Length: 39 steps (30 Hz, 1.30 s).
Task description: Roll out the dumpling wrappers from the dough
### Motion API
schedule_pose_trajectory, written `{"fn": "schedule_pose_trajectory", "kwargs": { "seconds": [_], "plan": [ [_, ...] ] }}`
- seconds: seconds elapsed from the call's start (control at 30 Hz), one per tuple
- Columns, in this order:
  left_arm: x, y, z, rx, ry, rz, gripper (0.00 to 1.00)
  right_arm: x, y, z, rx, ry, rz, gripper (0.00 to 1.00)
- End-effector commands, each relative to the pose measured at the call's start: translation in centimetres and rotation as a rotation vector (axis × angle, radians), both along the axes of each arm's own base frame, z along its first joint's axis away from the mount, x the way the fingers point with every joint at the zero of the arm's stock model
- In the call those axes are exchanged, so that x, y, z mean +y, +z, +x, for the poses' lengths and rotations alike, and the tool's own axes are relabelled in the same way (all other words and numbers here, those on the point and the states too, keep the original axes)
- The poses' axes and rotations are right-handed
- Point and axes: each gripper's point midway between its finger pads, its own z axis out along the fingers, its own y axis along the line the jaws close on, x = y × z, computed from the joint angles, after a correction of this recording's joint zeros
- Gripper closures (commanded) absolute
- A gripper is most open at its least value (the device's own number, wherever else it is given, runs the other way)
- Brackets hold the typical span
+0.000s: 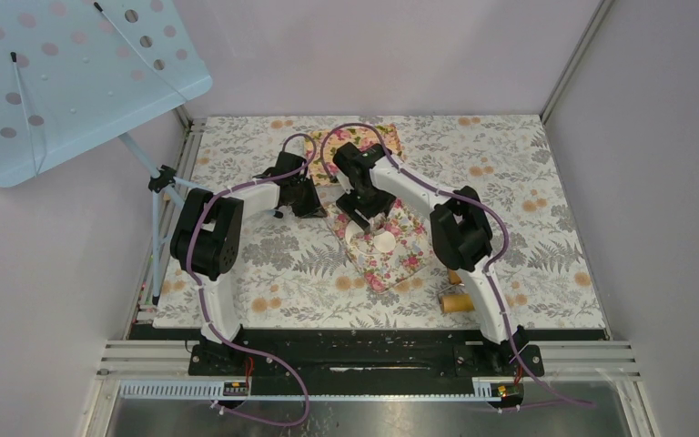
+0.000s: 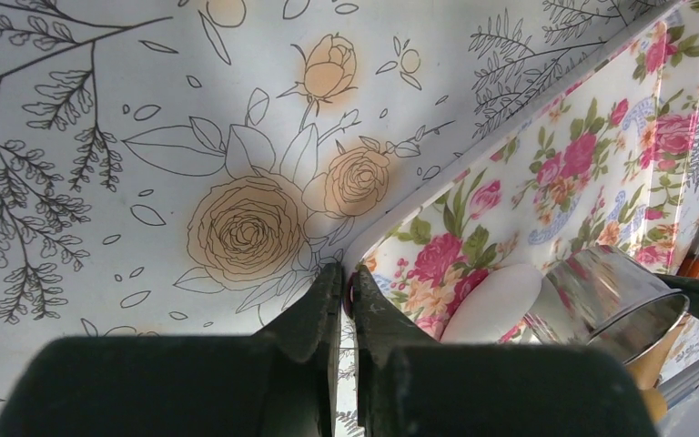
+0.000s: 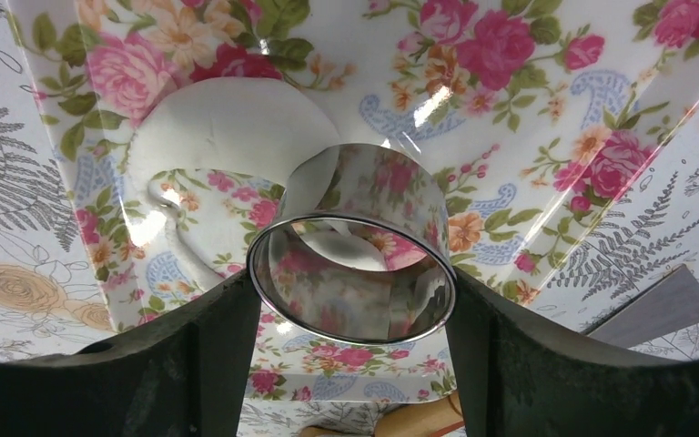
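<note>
A flattened white piece of dough (image 3: 227,123) lies on the floral board (image 3: 528,137), its near side curved inward. In the top view a round white disc, a wrapper (image 1: 386,243), lies on the board (image 1: 410,259) beside another white piece (image 1: 356,238). My right gripper (image 3: 350,291) is shut on the shiny metal ring (image 3: 364,196) and holds it just over the board next to the dough. My left gripper (image 2: 346,278) is shut on the board's edge (image 2: 364,250). In the left wrist view the dough (image 2: 496,300) and the ring (image 2: 614,296) lie to the right.
A wooden roller (image 1: 460,300) lies at the front right, partly under the right arm. A second patterned board (image 1: 378,138) sits at the back behind both grippers. A blue perforated panel on a stand (image 1: 73,73) overhangs the back left.
</note>
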Motion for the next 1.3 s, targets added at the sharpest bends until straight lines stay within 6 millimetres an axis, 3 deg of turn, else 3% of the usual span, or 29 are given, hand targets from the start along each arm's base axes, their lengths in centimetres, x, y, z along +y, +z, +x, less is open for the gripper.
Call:
{"fn": "schedule_pose_trajectory", "kwargs": {
  "seconds": [0.0,0.23,0.37,0.6,0.7,0.87,0.97,1.13,1.27],
  "plan": [
    [0.8,-2.3,-1.0,0.038,-0.001,0.068,0.99,2.6,1.0,0.2,0.019,-0.014,0.096,0.92],
    [0.2,-2.5,-1.2,0.043,-0.018,0.062,1.00,7.7,4.1,0.8,0.030,-0.011,0.348,0.94],
    [0.1,-2.5,-1.2,0.045,-0.020,0.061,1.00,9.0,5.6,1.4,0.015,-0.007,0.408,0.95],
    [0.0,-2.4,-1.2,0.044,-0.025,0.052,1.00,7.9,7.8,1.4,-0.055,0.010,0.399,0.95],
    [-0.1,-2.5,-1.3,0.049,-0.026,0.051,1.00,6.7,9.2,2.6,-0.160,-0.014,0.367,0.95],
    [-0.1,-2.4,-1.3,0.046,-0.027,0.048,1.00,3.7,11.6,6.2,-0.389,-0.057,0.244,0.95],
    [0.0,-2.3,-1.3,0.044,-0.025,0.049,1.00,3.3,13.0,6.8,-0.449,-0.054,0.252,0.95],
    [-0.2,-2.2,-1.4,0.045,-0.029,0.044,1.00,4.2,13.2,3.5,-0.323,0.033,0.324,0.95],
    [-0.2,-2.1,-1.3,0.044,-0.030,0.040,1.00,4.0,10.9,-0.5,-0.203,0.143,0.314,0.96]
  ]
}}
